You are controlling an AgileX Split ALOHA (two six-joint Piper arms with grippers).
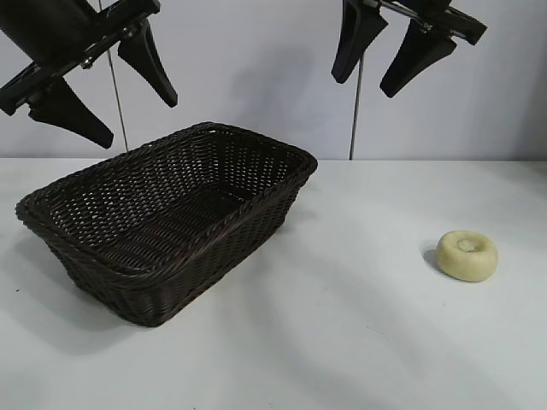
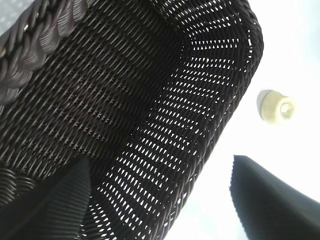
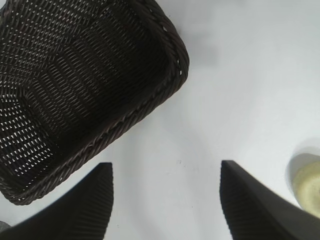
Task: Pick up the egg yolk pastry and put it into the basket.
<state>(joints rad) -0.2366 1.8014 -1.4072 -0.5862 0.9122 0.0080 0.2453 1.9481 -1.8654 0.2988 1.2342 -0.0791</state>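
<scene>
Reach not begun: both the right pincer (image 1: 395, 58) and the left pincer (image 1: 115, 90) hang open above the bench; the right must descend onto the small pale yellow-cream round egg yolk pastry (image 1: 466, 254), well apart from the dark woven wicker basket (image 1: 256, 205).

The basket (image 1: 162, 224) is dark brown, nearly black, an open weave letting light through its sides, with a braided rim. The egg yolk pastry (image 1: 466, 254) is pale yellow-cream and plain. The desk (image 1: 359, 342) is white. Both grippers' jaws are matte black, finely ribbed inside.
</scene>
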